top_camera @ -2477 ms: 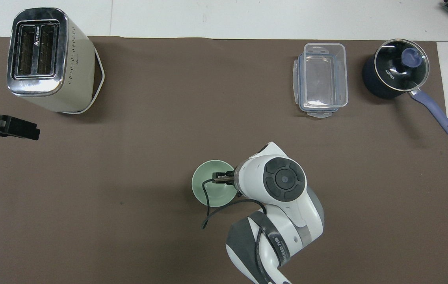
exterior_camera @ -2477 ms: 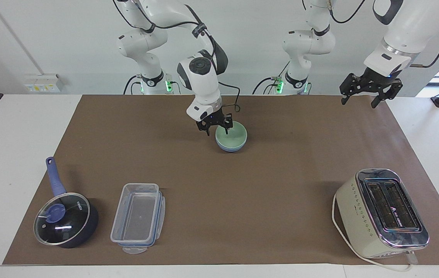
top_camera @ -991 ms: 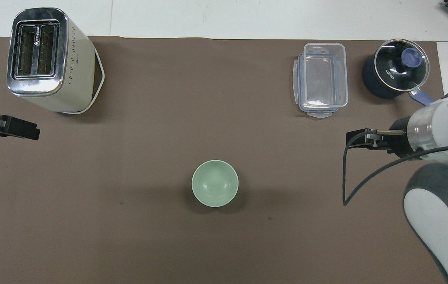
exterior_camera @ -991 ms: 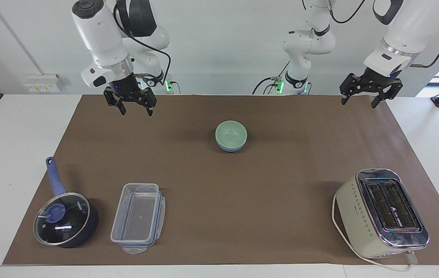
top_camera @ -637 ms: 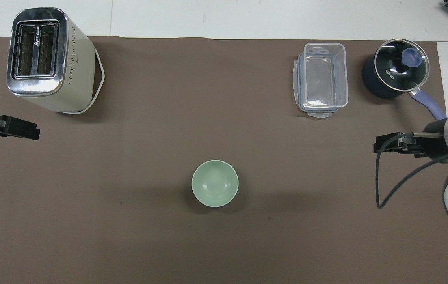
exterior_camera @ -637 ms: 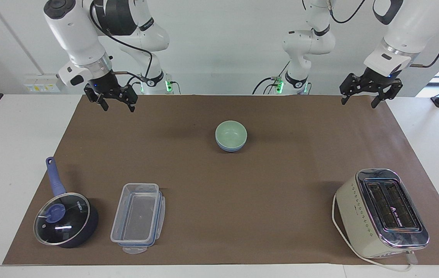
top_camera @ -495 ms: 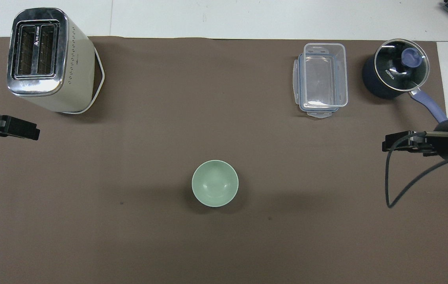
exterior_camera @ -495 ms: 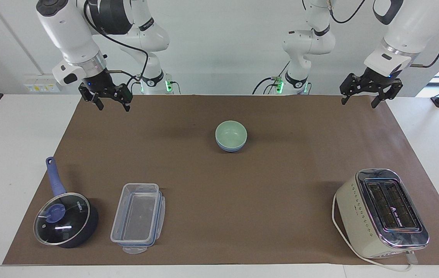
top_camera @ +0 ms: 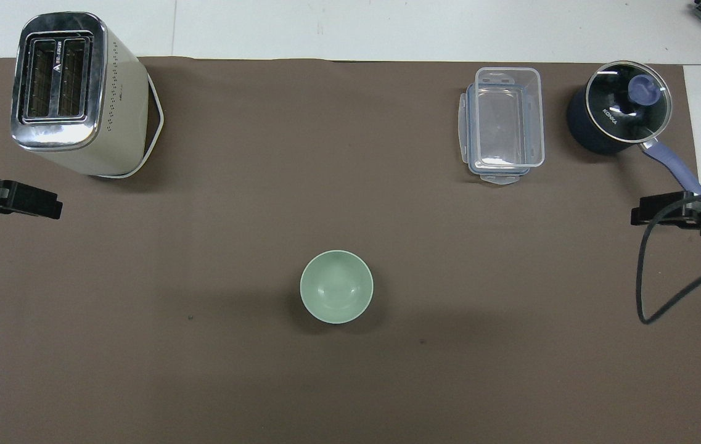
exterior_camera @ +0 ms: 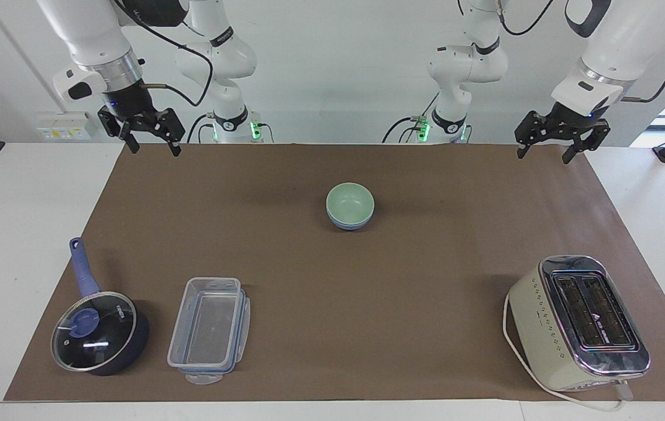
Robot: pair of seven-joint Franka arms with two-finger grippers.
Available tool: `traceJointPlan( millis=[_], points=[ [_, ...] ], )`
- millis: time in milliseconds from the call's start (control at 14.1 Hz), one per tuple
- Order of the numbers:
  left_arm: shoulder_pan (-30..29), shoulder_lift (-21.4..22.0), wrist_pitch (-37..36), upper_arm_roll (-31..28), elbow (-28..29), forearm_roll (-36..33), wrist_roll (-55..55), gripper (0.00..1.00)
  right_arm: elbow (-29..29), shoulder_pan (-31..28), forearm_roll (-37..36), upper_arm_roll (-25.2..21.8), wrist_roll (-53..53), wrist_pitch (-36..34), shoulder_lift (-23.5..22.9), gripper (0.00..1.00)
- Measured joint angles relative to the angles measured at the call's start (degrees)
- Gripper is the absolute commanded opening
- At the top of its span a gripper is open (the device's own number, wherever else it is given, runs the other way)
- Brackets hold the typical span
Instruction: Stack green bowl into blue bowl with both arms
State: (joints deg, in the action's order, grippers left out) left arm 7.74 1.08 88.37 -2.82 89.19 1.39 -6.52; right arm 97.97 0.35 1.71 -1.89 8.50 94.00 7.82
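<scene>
1. Since the earlier frames, the right gripper [exterior_camera: 152, 140] has left the bowls, risen, and swung out to the mat's corner at the right arm's end, close to the robots; seen from overhead it sits at about three o'clock from the bowls.
2. Its jaws stand apart and hold nothing.
3. The left gripper [exterior_camera: 555, 143] hangs over the mat's corner at the left arm's end, roughly nine o'clock from the bowls in the overhead view, unchanged in place; it too is spread wide and empty, and that arm waits.
4. The green bowl [exterior_camera: 350, 203] sits nested upright inside the blue bowl [exterior_camera: 348, 224], of which only a low band shows beneath the green rim in the facing view; overhead, the green bowl covers it entirely.
5. The pair rests near the middle of the brown mat [exterior_camera: 414, 280], nearer the robots than the toaster [exterior_camera: 578, 324], the clear container [exterior_camera: 210, 330] and the saucepan [exterior_camera: 100, 332].
6. Judged from this, the stacking is done and the step in hand is the retreat.
7. The next move seems to call only for both arms to settle clear of the bowls.
</scene>
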Motion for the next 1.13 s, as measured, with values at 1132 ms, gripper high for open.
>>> traceJointPlan(
  millis=[1132],
  points=[
    [0.0, 0.0, 0.0, 0.0, 0.0, 0.0, 0.0, 1.0, -2.76, -2.19, -1.28, 0.3, 0.27, -4.03, -0.08, 1.0]
  ],
)
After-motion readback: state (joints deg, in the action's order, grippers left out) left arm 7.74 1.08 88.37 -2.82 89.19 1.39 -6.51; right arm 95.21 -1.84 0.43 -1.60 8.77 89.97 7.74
